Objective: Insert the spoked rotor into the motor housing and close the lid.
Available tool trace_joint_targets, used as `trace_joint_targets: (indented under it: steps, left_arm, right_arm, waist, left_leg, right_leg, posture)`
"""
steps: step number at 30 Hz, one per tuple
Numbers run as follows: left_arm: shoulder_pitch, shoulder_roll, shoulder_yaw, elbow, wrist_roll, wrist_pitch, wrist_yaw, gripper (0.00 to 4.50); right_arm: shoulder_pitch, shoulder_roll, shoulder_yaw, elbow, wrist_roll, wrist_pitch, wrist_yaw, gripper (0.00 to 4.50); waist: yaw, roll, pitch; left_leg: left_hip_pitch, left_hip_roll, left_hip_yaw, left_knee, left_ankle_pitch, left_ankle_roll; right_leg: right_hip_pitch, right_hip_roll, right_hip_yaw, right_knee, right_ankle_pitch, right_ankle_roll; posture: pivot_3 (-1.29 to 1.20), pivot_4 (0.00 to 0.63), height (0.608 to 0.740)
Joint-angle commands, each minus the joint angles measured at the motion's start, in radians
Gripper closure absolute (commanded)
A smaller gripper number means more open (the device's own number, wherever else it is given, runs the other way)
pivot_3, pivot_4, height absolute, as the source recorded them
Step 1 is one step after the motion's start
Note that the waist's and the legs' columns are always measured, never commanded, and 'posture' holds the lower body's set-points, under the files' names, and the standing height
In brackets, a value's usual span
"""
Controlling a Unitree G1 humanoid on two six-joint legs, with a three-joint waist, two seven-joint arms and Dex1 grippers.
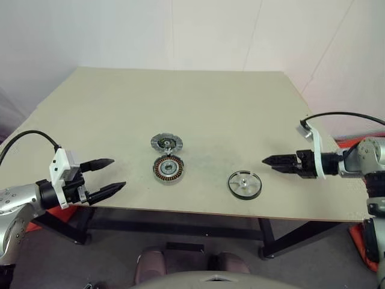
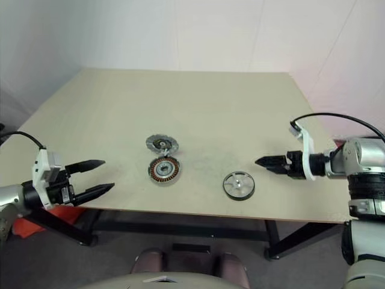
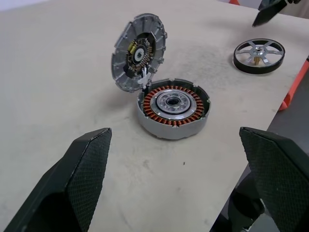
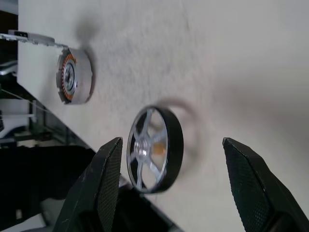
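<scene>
Rotor pickup falls to the right claw (image 1: 269, 161), fingers spread and empty; the spoked rotor (image 1: 245, 184) lies flat on the tabletop (image 1: 240, 114) just ahead of its tips. Left claw (image 1: 111, 176) gapes, facing the motor housing (image 1: 168, 168) with its lid (image 1: 166, 142) up.

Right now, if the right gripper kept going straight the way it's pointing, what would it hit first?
Probably the rotor. The right gripper points left and down toward the table, and in its wrist view the rotor lies between its open fingers, with the housing farther along. Depth is unclear, so it might meet bare tabletop first.
</scene>
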Motion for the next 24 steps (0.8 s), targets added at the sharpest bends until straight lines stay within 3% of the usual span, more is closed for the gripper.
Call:
trace_joint_targets:
  steps: [1, 11, 19, 22, 24]
  left_arm:
    - [-0.013, -0.001, 0.011, -0.023, -0.008, -0.025, 0.001, 0.0]
    - [-0.011, 0.002, 0.014, -0.023, -0.016, -0.038, -0.01, 0.0]
    - [-0.011, -0.004, 0.014, -0.026, -0.02, -0.038, -0.006, 0.0]
    - [-0.015, -0.006, 0.013, -0.026, -0.017, -0.041, -0.003, 0.0]
    - [-0.015, -0.006, 0.014, -0.026, -0.015, -0.042, -0.002, 0.0]
  right_arm:
    - [0.028, -0.037, -0.011, -0.009, 0.064, 0.043, 0.014, 0.79]
    - [0.094, -0.011, -0.011, 0.038, 0.234, 0.046, -0.02, 0.79]
    - [0.101, 0.064, -0.035, 0.092, 0.351, 0.046, -0.159, 0.79]
    - [0.087, 0.088, -0.067, 0.123, 0.372, 0.046, -0.216, 1.32]
    - [0.071, 0.097, -0.095, 0.156, 0.392, 0.046, -0.25, 1.98]
  waist:
    - [0.0, 0.001, 0.0]
    - [-0.001, 0.001, 0.0]
    - [-0.001, 0.001, -0.001]
    - [-0.001, 0.001, -0.001]
    - [-0.001, 0.001, -0.001]
  left_leg:
    - [0.0, 0.0, 0.0, 0.0, 0.0, 0.0]
    - [0.002, 0.0, 0.0, 0.002, 0.0, 0.0]
    - [0.002, 0.0, 0.0, 0.003, 0.0, 0.0]
    - [0.002, 0.0, 0.0, 0.003, 0.0, 0.0]
    - [0.002, 0.0, 0.0, 0.003, 0.0, 0.0]
  right_leg:
    - [0.0, 0.0, 0.0, 0.0, 0.0, 0.0]
    - [0.002, 0.0, 0.0, -0.001, 0.0, 0.0]
    - [0.003, 0.0, -0.001, -0.001, 0.0, 0.0]
    - [0.003, 0.0, -0.001, -0.001, 0.0, 0.0]
    - [0.003, 0.0, -0.001, -0.001, 0.0, 0.0]
  posture:
    - [0.0, 0.0, 0.74]
    - [0.0, 0.0, 0.74]
    - [0.0, 0.0, 0.74]
    - [0.0, 0.0, 0.74]
    - [0.0, 0.0, 0.74]
